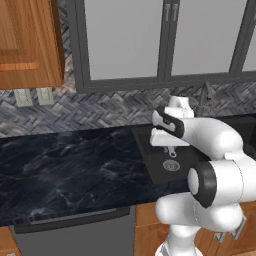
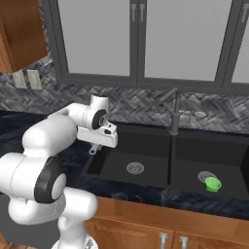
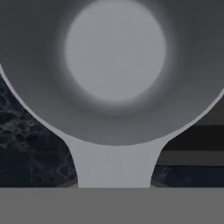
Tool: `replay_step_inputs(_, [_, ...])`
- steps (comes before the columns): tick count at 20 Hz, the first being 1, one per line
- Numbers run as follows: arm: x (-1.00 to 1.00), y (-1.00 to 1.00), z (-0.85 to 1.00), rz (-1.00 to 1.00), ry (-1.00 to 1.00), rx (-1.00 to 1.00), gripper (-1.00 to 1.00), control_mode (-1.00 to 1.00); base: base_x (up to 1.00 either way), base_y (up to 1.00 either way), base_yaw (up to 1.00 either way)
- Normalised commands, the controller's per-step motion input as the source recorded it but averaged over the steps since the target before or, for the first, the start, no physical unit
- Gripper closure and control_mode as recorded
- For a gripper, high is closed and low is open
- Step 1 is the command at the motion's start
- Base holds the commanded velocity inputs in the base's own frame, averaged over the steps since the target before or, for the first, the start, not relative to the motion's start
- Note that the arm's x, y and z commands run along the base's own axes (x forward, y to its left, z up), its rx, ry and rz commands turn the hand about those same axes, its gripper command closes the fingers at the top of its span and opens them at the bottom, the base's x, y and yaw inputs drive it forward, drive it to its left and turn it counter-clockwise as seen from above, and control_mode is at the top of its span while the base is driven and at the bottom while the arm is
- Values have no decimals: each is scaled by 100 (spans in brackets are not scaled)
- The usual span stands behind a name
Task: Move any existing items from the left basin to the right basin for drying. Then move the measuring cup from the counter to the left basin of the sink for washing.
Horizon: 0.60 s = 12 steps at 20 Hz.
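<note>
Black veined counter [image 1: 65,165] (herringbone backsplash [image 1: 95,112] behind).

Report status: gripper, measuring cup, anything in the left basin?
Gripper shut on measuring cup, at the left basin's near-left rim. Only its drain shows there. Green cup sits in right basin.

Glossy white arm [image 2: 48,141] of rounded, bulbous segments; dark grey-black bands ring its joints.

White arm [image 1: 215,170] reaches fwd over black sink [image 1: 150,160]. Silver handle w/ hole [image 1: 171,151] pokes out below wrist, above round drain [image 1: 171,165]. Counter [image 1: 65,165] at left. Faucet [image 1: 205,95] behind arm.
</note>
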Motion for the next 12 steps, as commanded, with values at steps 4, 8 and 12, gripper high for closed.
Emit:
replay_step_inputs(4, [7, -73, -34, 0, 0, 0, 100, -100, 0, 0, 0])
replay_step_inputs(8, [18, -54, -49, 0, 0, -1, 100, -100, 0, 0, 0])
replay_step_inputs(12, [45, -33, -64, -1, 2, 0, 100, -100, 0, 0, 0])
